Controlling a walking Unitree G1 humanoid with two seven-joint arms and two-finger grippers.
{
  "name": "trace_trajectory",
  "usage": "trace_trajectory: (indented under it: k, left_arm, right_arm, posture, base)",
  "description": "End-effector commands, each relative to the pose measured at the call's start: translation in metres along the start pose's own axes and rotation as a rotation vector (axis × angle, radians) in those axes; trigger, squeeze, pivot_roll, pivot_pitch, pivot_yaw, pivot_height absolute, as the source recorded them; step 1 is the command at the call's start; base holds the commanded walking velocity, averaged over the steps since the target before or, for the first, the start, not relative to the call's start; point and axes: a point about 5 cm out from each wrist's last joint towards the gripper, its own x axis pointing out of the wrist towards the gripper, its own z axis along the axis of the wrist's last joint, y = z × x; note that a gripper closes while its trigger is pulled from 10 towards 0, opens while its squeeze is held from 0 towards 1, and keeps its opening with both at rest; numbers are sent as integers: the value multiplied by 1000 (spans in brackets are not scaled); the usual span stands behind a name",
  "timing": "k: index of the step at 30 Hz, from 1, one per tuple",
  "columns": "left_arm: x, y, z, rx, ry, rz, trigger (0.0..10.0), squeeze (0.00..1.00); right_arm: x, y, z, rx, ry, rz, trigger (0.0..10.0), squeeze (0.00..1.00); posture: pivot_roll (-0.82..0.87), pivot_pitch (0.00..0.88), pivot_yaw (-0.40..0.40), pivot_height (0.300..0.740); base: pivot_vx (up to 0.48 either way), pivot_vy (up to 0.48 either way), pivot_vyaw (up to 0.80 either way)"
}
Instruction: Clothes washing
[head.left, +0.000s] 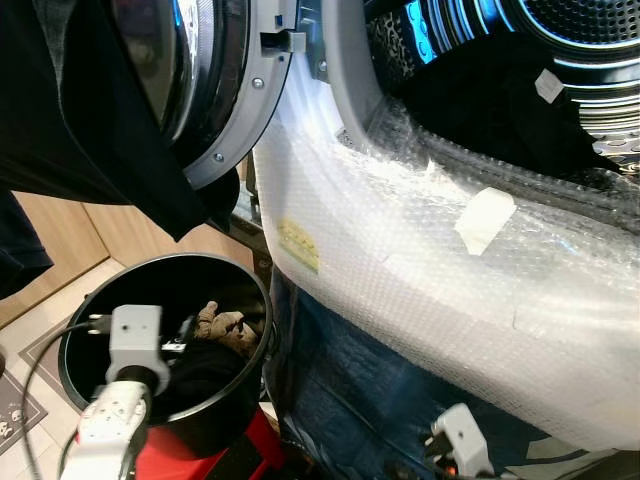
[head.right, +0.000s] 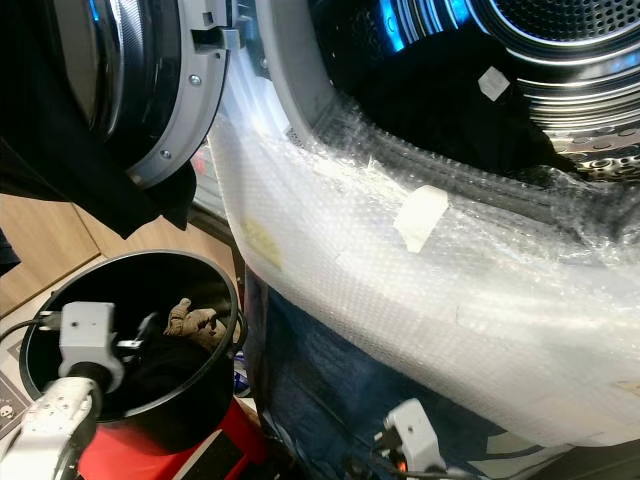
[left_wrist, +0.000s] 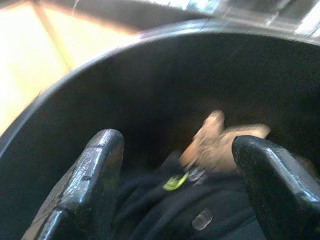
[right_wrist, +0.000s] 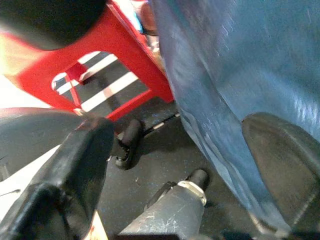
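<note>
My left gripper (left_wrist: 175, 165) has its jaws apart, inside the round black plastic bucket (head.left: 75, 340), just above the dark clothes (left_wrist: 165, 210) and a beige cloth piece (left_wrist: 220, 142) that remain there. My right gripper (right_wrist: 175, 165) hangs low with jaws apart, holding nothing, beside the blue cover (right_wrist: 240, 75). I judge the work about half done: a black garment (head.left: 500, 100) already lies in the steel drum of the bubble-wrapped washing machine (head.left: 420, 300), and the bucket is not yet emptied.

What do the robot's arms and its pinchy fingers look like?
The left arm is white and silvery, with a boxy grey wrist block and thin black cables. The right arm has a similar pale block. Each gripper has two thick, glossy black fingers with rounded tips.
</note>
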Motion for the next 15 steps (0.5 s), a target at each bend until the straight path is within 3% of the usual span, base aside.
trace_trajectory:
  k: [1,4,6,7,11,15]
  left_arm:
    - [-2,10,-7,16,83,52,10000,0]
    - [0,26,-19,-58,217,130,10000,0]
    - [0,27,-24,-173,285,128,10000,0]
    - [1,28,-26,-321,334,145,10000,0]
    - [6,37,-19,-432,371,169,10000,0]
    - [8,49,-2,-503,353,198,10000,0]
  right_arm:
    - [-1,-13,-11,5,20,-96,10000,0]
    - [4,-25,-37,119,72,-258,10000,0]
    - [5,-26,-45,133,94,-296,10000,0]
    - [6,-26,-53,145,129,-334,10000,0]
    - [6,-27,-67,148,199,-413,10000,0]
    - [7,-27,-71,217,209,-479,10000,0]
  posture:
    - [44,161,-32,740]
    - [45,160,-13,740]
    - [45,160,-13,740]
    - [36,162,-5,740]
    - [42,162,9,740]
    - [74,166,11,740]
  base:
    - [0,0,0]
    - [0,0,0]
    - [0,0,0]
    - [0,0,0]
    - [0,0,0]
    - [0,0,0]
